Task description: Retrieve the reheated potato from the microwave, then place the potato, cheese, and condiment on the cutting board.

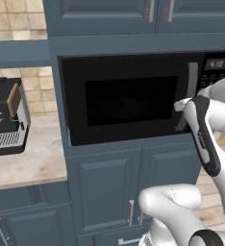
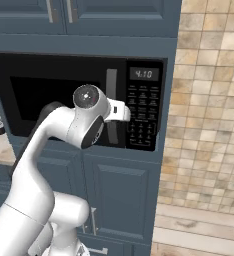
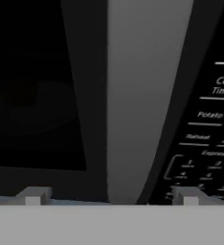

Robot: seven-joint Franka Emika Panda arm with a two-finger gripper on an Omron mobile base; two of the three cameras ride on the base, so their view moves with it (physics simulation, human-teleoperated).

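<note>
The microwave [image 1: 129, 98] sits built into the cabinets, door shut, so the potato presumably waits inside. Its grey door handle [image 3: 145, 95] stands between the released end effector's [image 3: 111, 196] fingers. Next: clench and pull.

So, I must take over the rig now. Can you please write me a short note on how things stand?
Gripper: open, holding nothing, its fingers to either side of the grey door handle of the microwave.
Microwave door: shut; the inside cannot be made out through the dark glass.
Done: arm brought to the handle.
Left: close on the handle, pull the door open, take out the potato, then set potato, cheese and condiment on the cutting board.
</note>
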